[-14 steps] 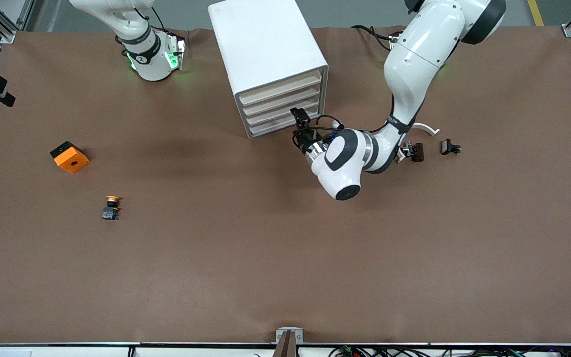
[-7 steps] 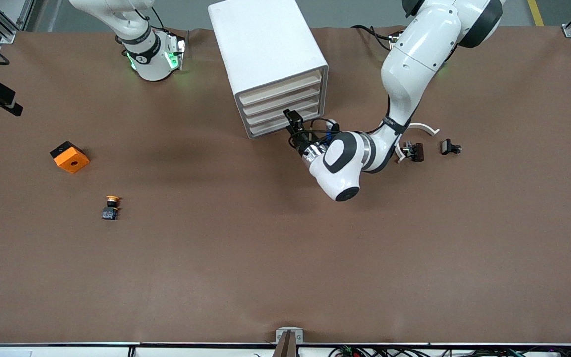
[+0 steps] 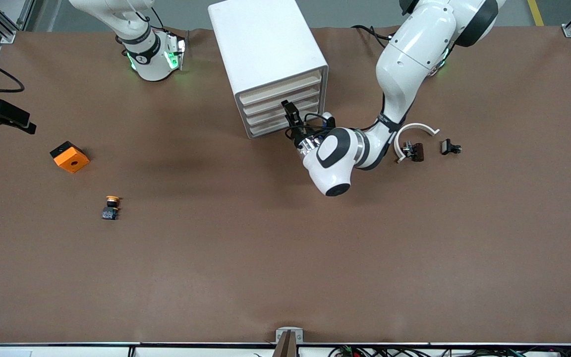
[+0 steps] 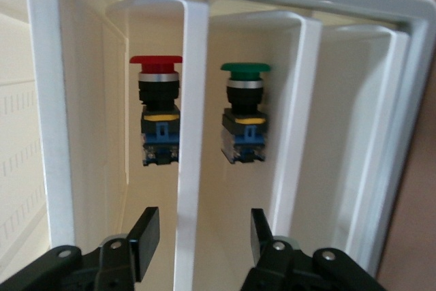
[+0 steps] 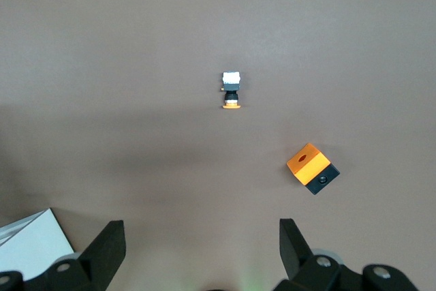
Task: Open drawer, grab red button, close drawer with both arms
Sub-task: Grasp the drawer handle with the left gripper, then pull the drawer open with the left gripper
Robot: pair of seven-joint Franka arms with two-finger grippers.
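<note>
Fingers on the left gripper (image 4: 197, 253) are spread apart with nothing held, one on each side of a white drawer edge, right at the front of the cabinet (image 3: 265, 44). Through the drawer fronts the left wrist view shows the button (image 4: 158, 114) with its red cap, inside the drawer (image 4: 153, 189), and a green-capped button (image 4: 245, 114) sits beside it in the next one. In the front view all four drawers look pushed in, and I think the second one from the bottom (image 3: 285, 114) is the one the gripper is at, though I cannot be sure. So the job looks like it is at the very first step, getting hold of the drawer to pull it out. Next the fingers should squeeze on the edge and pull straight out, away from the cabinet. The right gripper (image 5: 201, 250) is open too, and it is coming down and inward, still high over the table near the right arm's end. Below it lie an orange cube (image 3: 70, 156) and a yellow-capped button (image 3: 111, 207), which is not the one we want. Near the left arm's elbow lie a white curved piece (image 3: 414, 130) and two small dark parts (image 3: 431, 148). The elbow could bump them when it swings back with the drawer.
</note>
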